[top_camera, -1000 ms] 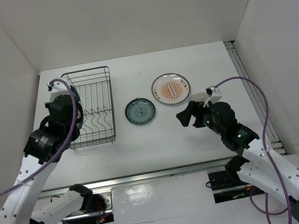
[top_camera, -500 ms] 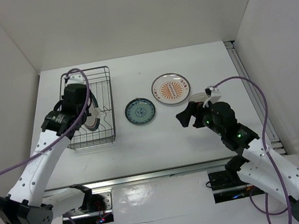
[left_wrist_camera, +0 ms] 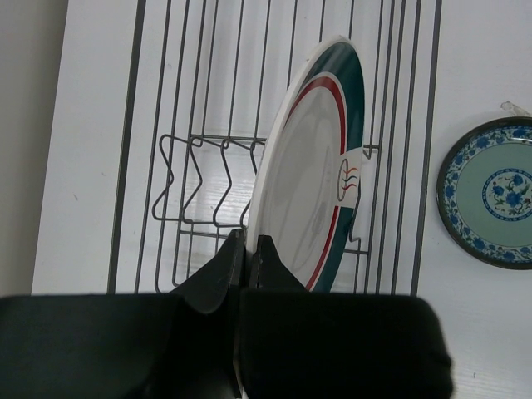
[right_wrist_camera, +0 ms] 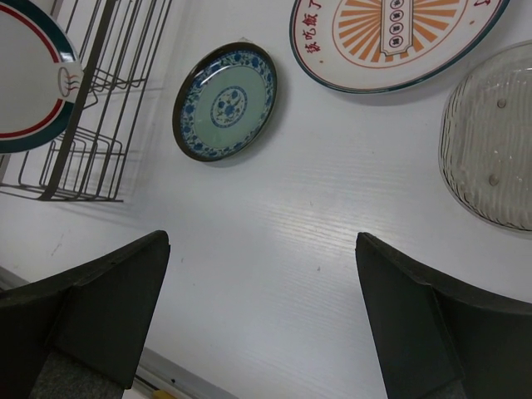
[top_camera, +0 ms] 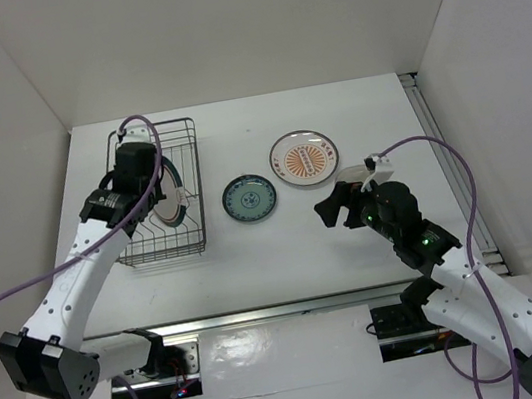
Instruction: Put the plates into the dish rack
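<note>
Left wrist view gives the reason for the grip. The left fingers (left_wrist_camera: 214, 278) are closed tight on the upper rim of the ringed plate (left_wrist_camera: 312, 174), so it stands on edge, nearly upright, over the rack (top_camera: 199, 170) and roughly in line with the divider prongs (a plate held flat would not go between them). It leans a little to one side. I cannot tell whether it touches a wire.

The step in hand looks like lowering it into a slot. Holding only the rim leaves the rest of the plate free to slide between the prongs.

From the top view, the blue plate (top_camera: 249, 199) lies flat on the counter (top_camera: 284, 247) near the rack's right side. The sunburst plate (top_camera: 304, 158) lies flat beyond it, the two close but not touching, so two plates are not yet loaded.

The right fingers (right_wrist_camera: 100, 299) are spread wide and hold nothing. They hover over the counter near those two plates, probably placed for the next pick.
</note>
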{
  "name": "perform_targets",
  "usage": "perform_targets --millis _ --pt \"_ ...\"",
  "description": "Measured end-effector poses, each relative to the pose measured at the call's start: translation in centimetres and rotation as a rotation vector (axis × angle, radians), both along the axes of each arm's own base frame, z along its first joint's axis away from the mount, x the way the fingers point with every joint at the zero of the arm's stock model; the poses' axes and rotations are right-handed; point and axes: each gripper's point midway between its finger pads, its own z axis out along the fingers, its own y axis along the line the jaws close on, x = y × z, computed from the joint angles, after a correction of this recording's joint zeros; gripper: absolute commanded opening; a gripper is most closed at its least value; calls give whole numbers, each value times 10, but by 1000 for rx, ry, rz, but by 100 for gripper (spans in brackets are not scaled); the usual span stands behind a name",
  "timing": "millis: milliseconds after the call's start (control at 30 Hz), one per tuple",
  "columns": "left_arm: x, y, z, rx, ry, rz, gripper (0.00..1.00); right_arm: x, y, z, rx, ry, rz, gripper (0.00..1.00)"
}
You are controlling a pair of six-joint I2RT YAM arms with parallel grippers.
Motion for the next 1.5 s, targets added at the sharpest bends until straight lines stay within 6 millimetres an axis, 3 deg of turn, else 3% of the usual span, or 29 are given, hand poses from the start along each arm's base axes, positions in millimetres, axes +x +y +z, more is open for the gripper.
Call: perform_targets --millis 733,1033,1100,1267,1500 --pt "4 6 -1 21 -14 34 0 -1 -1 2 2 -6 -1 100" --pt "14 1 -18 32 30 27 0 -2 -3 4 2 -12 -8 100" --pt "16 -1 -22 32 42 25 3 -2 -3 4 2 -12 -9 100" --pt "19 -6 -29 16 52 7 22 0 -3 -1 -6 1 -12 100" --pt "21 -11 -46 -34 79 -27 26 1 -1 -12 -16 36 -9 100"
